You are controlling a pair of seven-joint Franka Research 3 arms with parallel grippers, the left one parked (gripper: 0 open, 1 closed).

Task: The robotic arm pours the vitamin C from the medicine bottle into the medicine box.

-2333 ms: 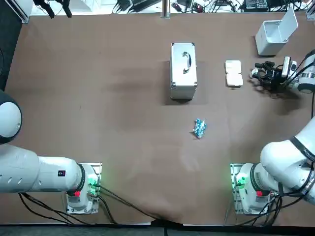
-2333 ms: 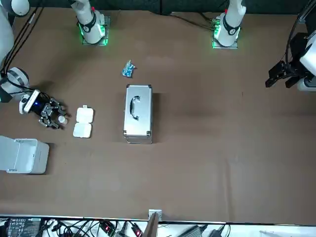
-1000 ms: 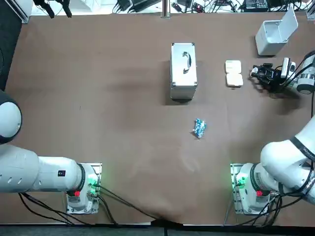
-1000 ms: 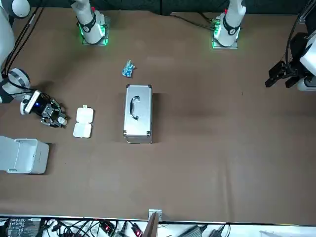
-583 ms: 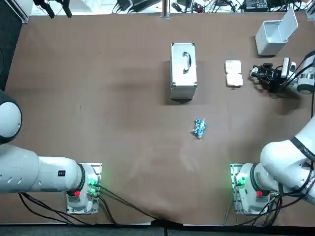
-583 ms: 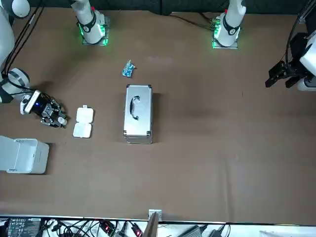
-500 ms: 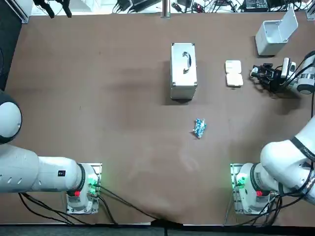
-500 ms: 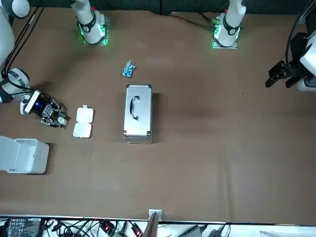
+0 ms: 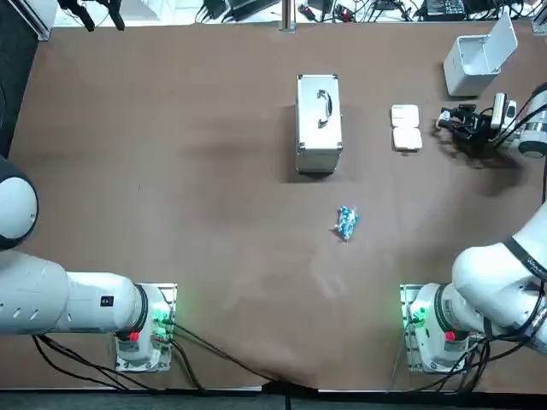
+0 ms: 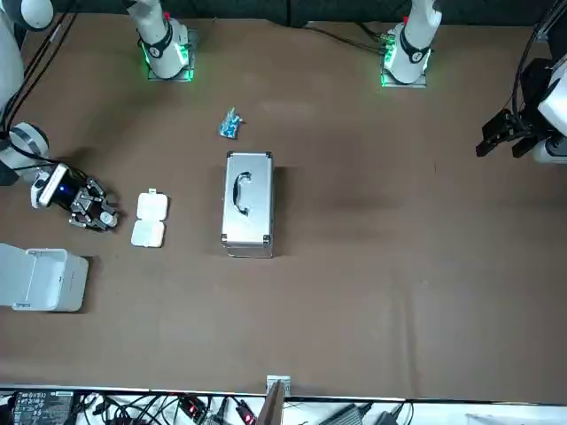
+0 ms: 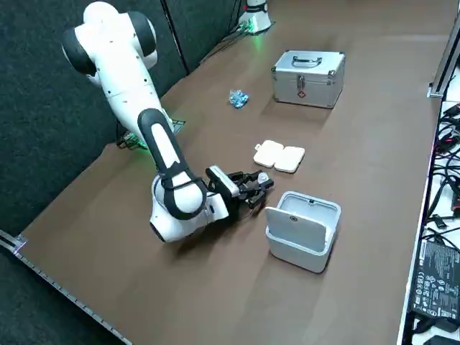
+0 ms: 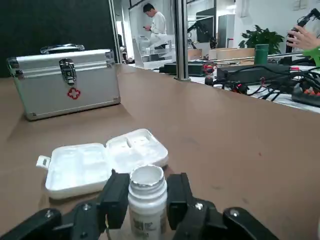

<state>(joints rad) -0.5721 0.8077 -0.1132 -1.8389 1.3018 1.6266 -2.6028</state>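
The white medicine bottle (image 12: 146, 197) has its cap off and stands between the two black fingers (image 12: 118, 196) of my right gripper (image 12: 146, 194), which is shut on it. In the top view the right gripper (image 9: 449, 122) hovers at the table's far right, just to the right of the pill box (image 9: 406, 127). This medicine box (image 12: 102, 162) is white, lies open and flat, and shows empty compartments. In the front view the bottle (image 10: 108, 215) is a short gap from the box (image 10: 148, 219). In the right side view the gripper (image 11: 262, 185) is low over the table.
A silver first-aid case (image 9: 319, 124) stands left of the pill box. A white bin with a raised lid (image 9: 474, 60) sits at the far right corner, close behind the gripper. A blue packet (image 9: 345, 222) lies mid-table. Cables line the far edge.
The right gripper with the bottle has shifted slightly toward the far edge of the table. Pill box, case and bin stay put.
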